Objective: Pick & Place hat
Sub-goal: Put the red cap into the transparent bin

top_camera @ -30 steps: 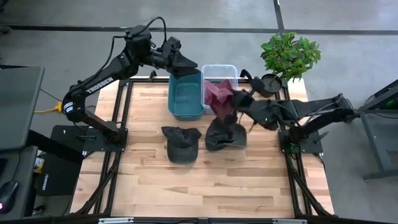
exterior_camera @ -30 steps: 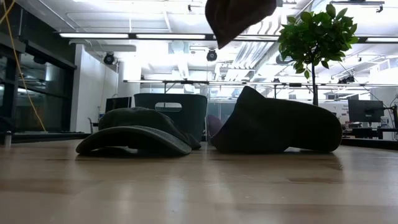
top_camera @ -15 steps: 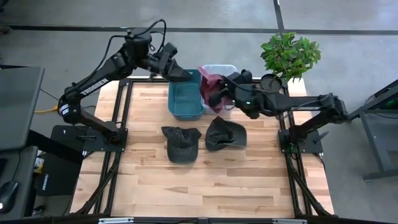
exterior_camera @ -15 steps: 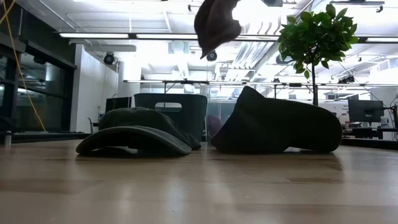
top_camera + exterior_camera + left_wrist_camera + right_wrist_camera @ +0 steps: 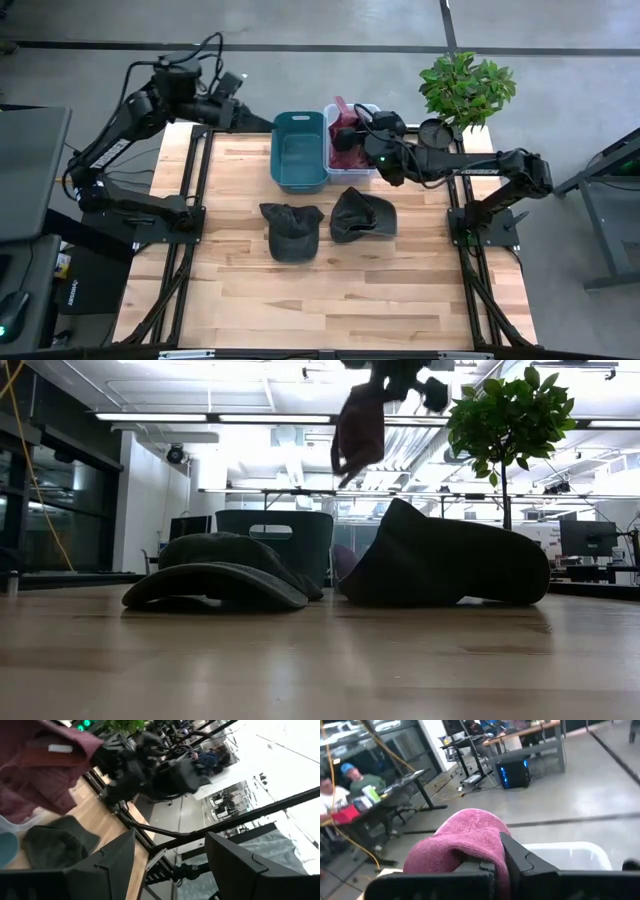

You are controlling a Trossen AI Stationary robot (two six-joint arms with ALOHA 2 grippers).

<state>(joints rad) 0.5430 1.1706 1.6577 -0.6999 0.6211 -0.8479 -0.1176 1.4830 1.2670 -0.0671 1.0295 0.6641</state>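
A maroon hat (image 5: 345, 150) hangs from my right gripper (image 5: 348, 133) over the clear bin (image 5: 372, 110) at the table's far edge. In the low view it dangles high up (image 5: 358, 430). Next to that bin stands a teal bin (image 5: 298, 150). Two dark caps lie on the wood, one (image 5: 290, 228) on its brim and crown, the other (image 5: 362, 215) tipped on its side. My left gripper (image 5: 255, 121) is open and held above the table's far edge just left of the teal bin, touching nothing; its own view shows its fingers apart (image 5: 170, 834). My right gripper pinches a bunched fold of the maroon hat's cloth (image 5: 485, 837) between its two fingers (image 5: 520, 860). It reaches in level from the table's right. The hat (image 5: 356, 445) is lifted clear and hangs slack below the fingers, above the clear bin.
A potted plant (image 5: 465, 90) stands at the far right corner beside the right arm. The near half of the table (image 5: 330, 300) is bare wood. Seated people (image 5: 335, 795) and desks show in the room beyond.
My right gripper has carried the maroon hat from above the tipped dark cap toward the far edge, and it now hangs over the clear bin. My left arm has drawn back from over the teal bin toward the far left corner. Both dark caps have stayed where they were.
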